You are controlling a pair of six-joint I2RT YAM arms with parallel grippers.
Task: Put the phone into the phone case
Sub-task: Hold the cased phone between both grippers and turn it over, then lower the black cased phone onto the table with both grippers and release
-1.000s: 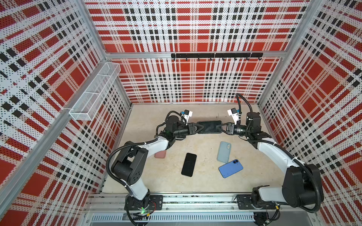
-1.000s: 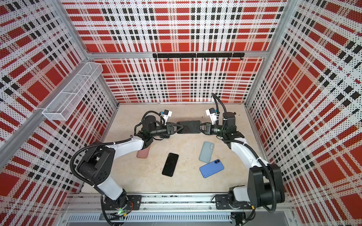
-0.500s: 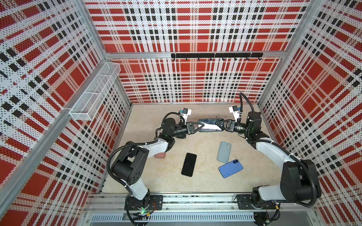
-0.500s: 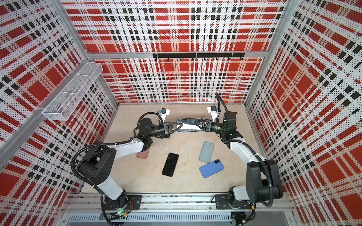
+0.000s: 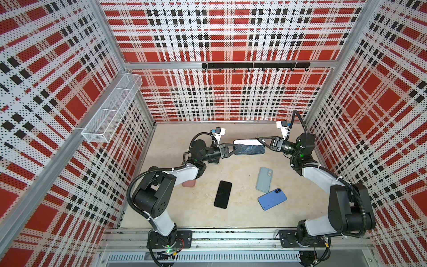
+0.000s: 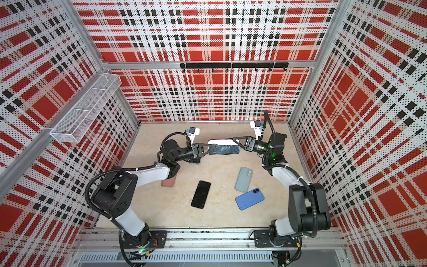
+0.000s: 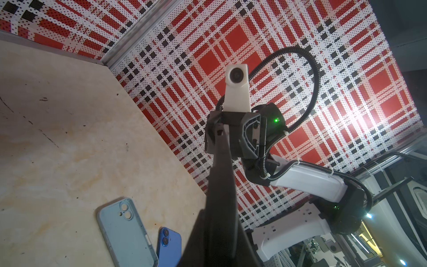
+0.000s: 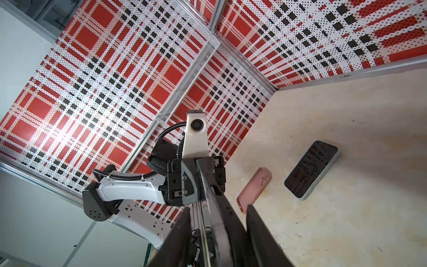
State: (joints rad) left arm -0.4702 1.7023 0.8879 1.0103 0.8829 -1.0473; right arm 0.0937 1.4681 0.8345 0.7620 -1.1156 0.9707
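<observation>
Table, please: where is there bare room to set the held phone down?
Bare: the back left corner behind the left arm, and the front strip between black phone and rail. Crowded: right of centre, where grey case and blue phone lie together.

The phone [image 5: 250,149] bridges the left gripper [image 5: 235,149] and right gripper [image 5: 263,141] in the upper middle of both top views, off the worktop [image 5: 184,215], and it blocks that line. Just below it a bare band runs across. Lower in the frame lie the black phone [image 5: 223,194], grey case [image 5: 264,176] and blue phone [image 5: 272,198]. The last two meet at a corner, and an open lane separates them from the black phone. The pink case [image 5: 189,183] lies half under the left arm [image 5: 184,172]. The worktop's bottom strip and upper left corner are bare.
</observation>
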